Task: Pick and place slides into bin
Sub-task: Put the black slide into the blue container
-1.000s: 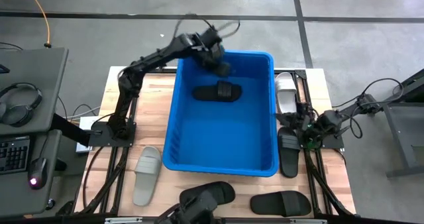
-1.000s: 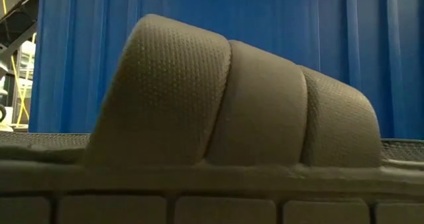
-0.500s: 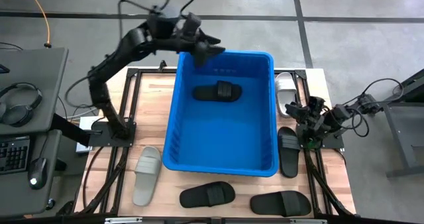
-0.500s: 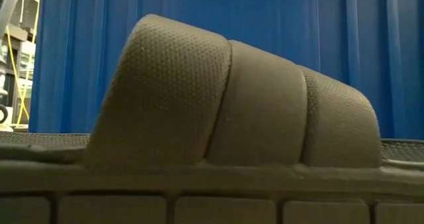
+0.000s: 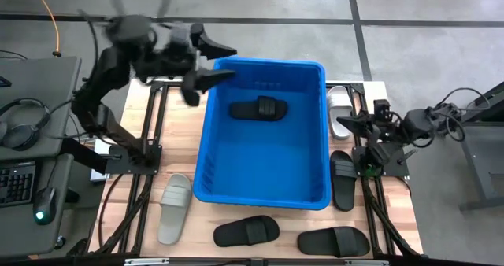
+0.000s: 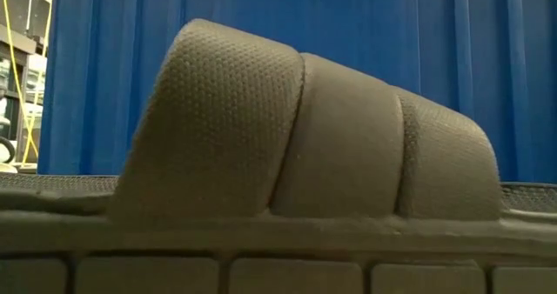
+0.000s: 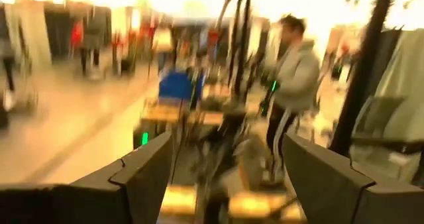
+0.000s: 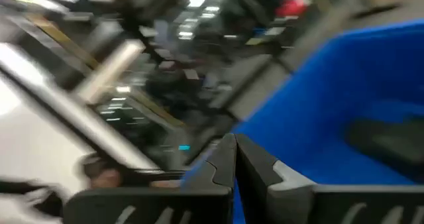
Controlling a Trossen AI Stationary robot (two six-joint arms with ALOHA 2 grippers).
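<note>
1. Left gripper [image 5: 227, 62]: fingers spread wide, nothing between them, raised beside the far left corner of the large deep bright-blue plastic bin [image 5: 318, 132], outside its rim.
2. Right gripper [image 5: 348, 123]: fingers pressed together, nothing held, raised at the right edge of the wooden table [image 5: 179, 116], just beside the white rubber slide [image 5: 339, 108] lying between bin wall and table frame.
3. Already in the bin: one black rubber slide [image 5: 258, 108], flat on the floor near the far end.
4. Left on the table: a black slide [image 5: 343, 181] along the bin's right wall, two black slides [image 5: 246, 231] [image 5: 333, 240] at the near edge, a light grey slide [image 5: 175, 207] near the left front corner.
5. Likely step in hand: drawing the left arm up and back from the bin. For the left arm, take the grey slide as the nearest on its side; swing clear of the bin rim before descending.
6. Come down over the wide strap, one finger under it and one above or on the sole edge; close firmly, since soft rubber probably flexes.
7. For the right arm, part the fingers before descending on the white slide; mind the tight gap beside the bin wall.
8. Lift above the rim, carry over open floor, let go low to avoid bouncing.
</note>
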